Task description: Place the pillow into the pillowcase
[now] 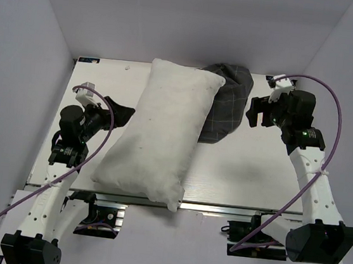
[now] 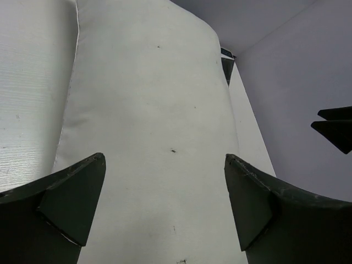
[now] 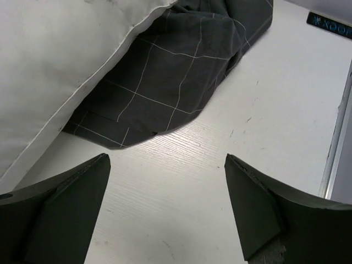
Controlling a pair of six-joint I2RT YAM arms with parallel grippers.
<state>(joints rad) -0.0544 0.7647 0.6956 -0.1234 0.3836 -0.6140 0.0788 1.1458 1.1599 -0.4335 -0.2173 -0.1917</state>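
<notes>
Looking from the near side first, I see one corner of the pillow [image 1: 164, 130] sticking out a little over the near edge of the table [image 1: 248, 172]. The pillow lies slanted and runs all the way up to the far edge. It takes up the middle of the table.

On the left there is only a thin strip of bare table between the pillow and the table's left edge. My left gripper [image 1: 124, 113] sits in that strip, right beside the pillow's long left edge. Its two fingers are spread wide and hold nothing. I cannot tell if the tips touch the pillow. In the left wrist view the pillow [image 2: 148, 110] fills the space ahead, with its seam running along the table [image 2: 27, 82].

On the right there is a big bare patch of table, from the near edge up to my right gripper [image 1: 255, 112]. That is the most open room. This gripper is spread wide too and holds nothing. It hangs over bare table [image 3: 275, 110], near the pillowcase [image 1: 227, 106] but apart from it.

Farthest away, the pillowcase lies bunched up by the far edge. Its left part is tucked under the pillow [image 3: 49, 66], whose seam lies over the dark cloth [image 3: 165, 82]. I cannot see where its opening is. Walls [image 1: 19, 57] stand close on both sides and behind.
</notes>
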